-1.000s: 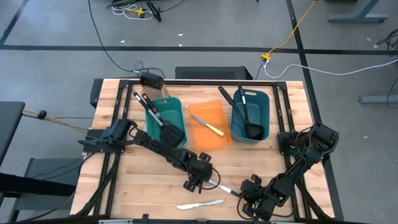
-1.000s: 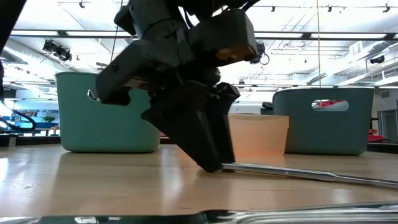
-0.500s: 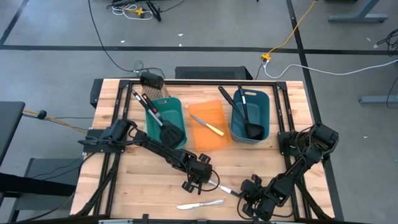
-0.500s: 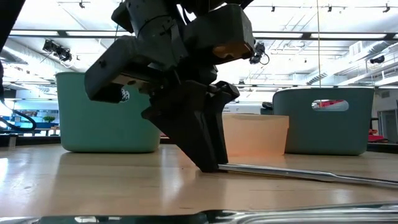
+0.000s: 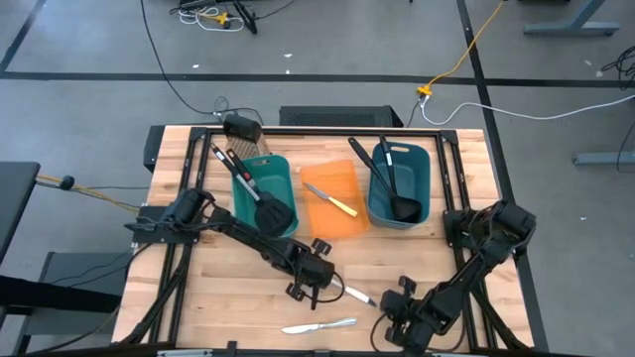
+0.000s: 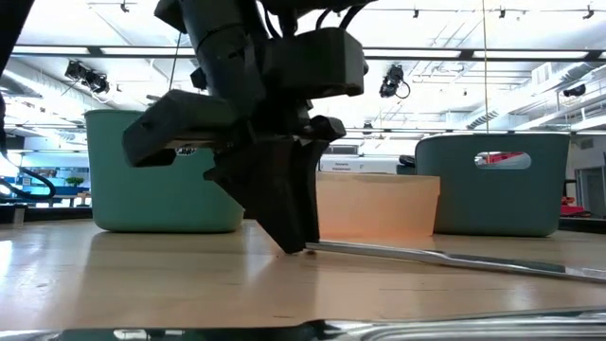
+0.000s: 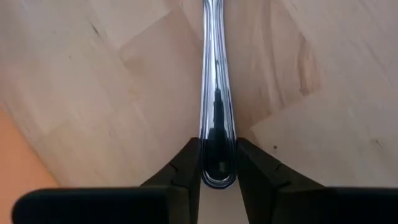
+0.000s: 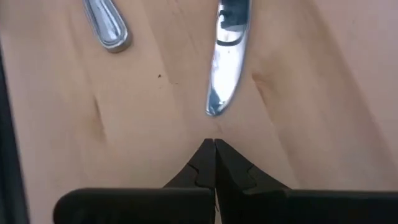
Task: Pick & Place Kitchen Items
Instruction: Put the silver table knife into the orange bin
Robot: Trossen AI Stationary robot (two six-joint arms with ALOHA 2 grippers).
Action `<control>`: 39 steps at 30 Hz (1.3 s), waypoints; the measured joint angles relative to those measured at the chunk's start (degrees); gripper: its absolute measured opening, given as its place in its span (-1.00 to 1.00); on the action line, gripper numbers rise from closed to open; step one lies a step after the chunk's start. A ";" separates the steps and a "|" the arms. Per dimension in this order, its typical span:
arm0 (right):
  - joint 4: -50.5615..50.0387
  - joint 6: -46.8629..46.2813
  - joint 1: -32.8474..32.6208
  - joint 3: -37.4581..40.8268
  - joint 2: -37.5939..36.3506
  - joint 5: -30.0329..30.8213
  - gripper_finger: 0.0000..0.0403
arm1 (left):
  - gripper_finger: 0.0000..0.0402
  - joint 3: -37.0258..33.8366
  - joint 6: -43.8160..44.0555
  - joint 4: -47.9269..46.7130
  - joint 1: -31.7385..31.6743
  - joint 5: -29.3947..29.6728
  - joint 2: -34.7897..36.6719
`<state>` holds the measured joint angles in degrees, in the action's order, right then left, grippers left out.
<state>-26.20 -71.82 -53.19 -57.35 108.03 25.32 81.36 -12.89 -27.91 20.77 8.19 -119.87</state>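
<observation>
At the table's near edge, the right gripper [image 5: 395,319] rests low over the wood with its 2 fingers pressed together on nothing, its arm folded back toward the right side. A silver table knife [image 5: 318,325] lies loose just beside it on the table [image 5: 198,297].

A little farther in, the left arm stretches diagonally from the table's left side, its wrist tipped steeply down so the left gripper [image 6: 295,248] meets the wood. Its fingers [image 7: 186,168] are narrowly parted and clamp the rounded handle end of a second silver knife [image 7: 216,93], which lies flat on the boards and points toward the right gripper.

Beyond stand 3 bins: a teal bin [image 5: 266,190] holding 2 black slotted spatulas [image 5: 260,198], an orange bin [image 5: 333,200] with the yellow-handled knife [image 5: 335,202] inside, and a blue-grey bin [image 5: 400,185] carrying 2 black ladles [image 5: 397,196].
</observation>
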 joint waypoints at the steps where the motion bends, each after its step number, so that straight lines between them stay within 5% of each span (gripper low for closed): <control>1: -0.96 0.58 0.15 -0.66 0.07 0.22 -0.99 | -0.58 0.09 0.00 -0.21 0.02 0.60 0.00; 32: -5.67 2.00 0.74 -3.55 0.00 6.21 -0.92 | -0.58 9.49 -1.25 -6.77 0.02 5.79 0.42; 39: -6.27 4.05 2.60 -5.83 -0.02 9.31 -0.53 | -0.58 9.49 -1.29 -6.79 0.02 5.77 0.44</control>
<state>-32.47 -67.77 -50.58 -63.18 108.01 34.63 90.85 -14.17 -34.70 20.80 13.96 -119.44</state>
